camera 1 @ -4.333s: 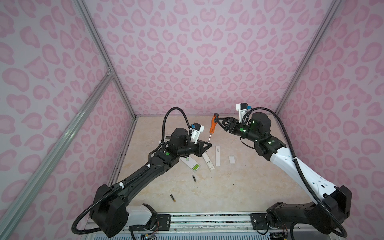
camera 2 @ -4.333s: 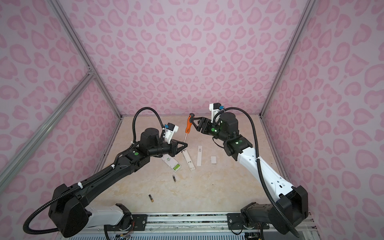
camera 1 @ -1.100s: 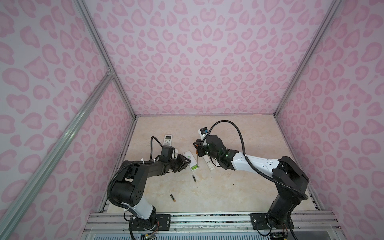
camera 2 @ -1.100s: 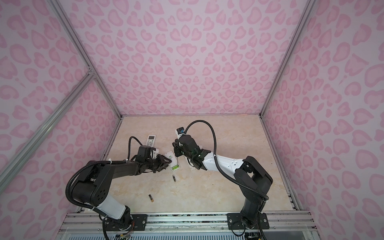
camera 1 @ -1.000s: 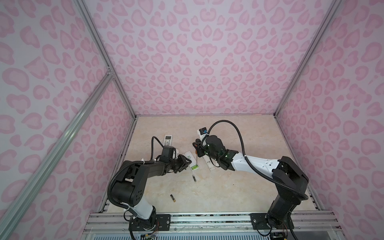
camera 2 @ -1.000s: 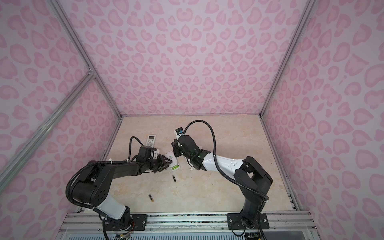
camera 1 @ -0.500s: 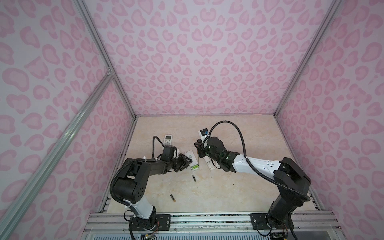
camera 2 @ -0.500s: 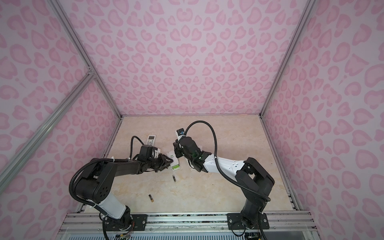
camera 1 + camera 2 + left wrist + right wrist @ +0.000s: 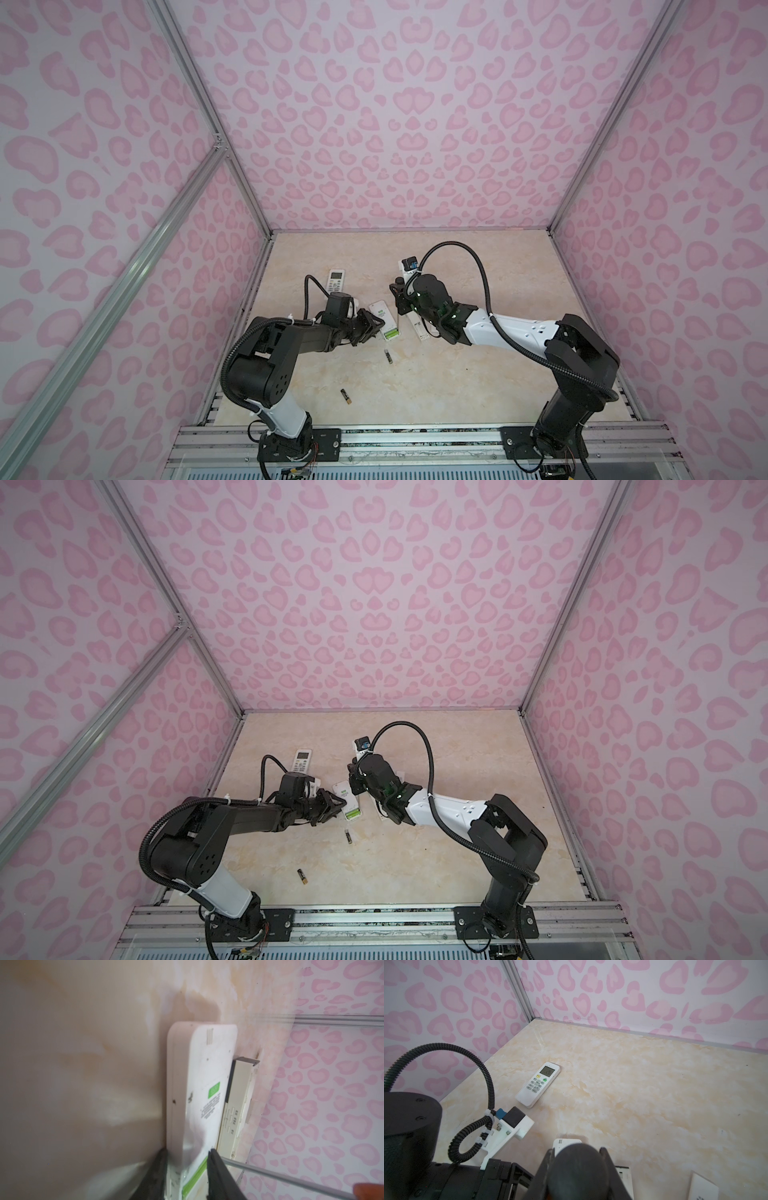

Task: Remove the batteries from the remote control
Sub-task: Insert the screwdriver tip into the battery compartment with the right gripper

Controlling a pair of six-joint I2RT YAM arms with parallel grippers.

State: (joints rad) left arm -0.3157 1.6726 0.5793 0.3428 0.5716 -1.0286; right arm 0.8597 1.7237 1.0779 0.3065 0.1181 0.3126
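**Bracketing a battery bay on a marbled tabletop**

In both top views a beige marbled tabletop [image 9: 478, 374] meets pink heart-spotted walls [image 9: 395, 124]. The left gripper [image 9: 375, 326] lies low at a face-down white remote [image 9: 380, 311], with lime green batteries [image 9: 390, 333] showing in its bay. A black battery [image 9: 387, 357] lies loose near it, and a second black battery [image 9: 302, 877] lies nearer the front rail [image 9: 374, 916].

From the left wrist, blurred fingers [image 9: 218, 1174] flank the remote's battery end (clamped or only alongside, I cannot tell). A slim remote [image 9: 234, 1109] lies just beside.

From the right wrist, the right gripper [image 9: 576, 1150] is closed around the screwdriver [image 9: 577, 1176], whose dark cap hides most of the white remote. An air-conditioner remote [image 9: 538, 1085] lies face up, well apart.
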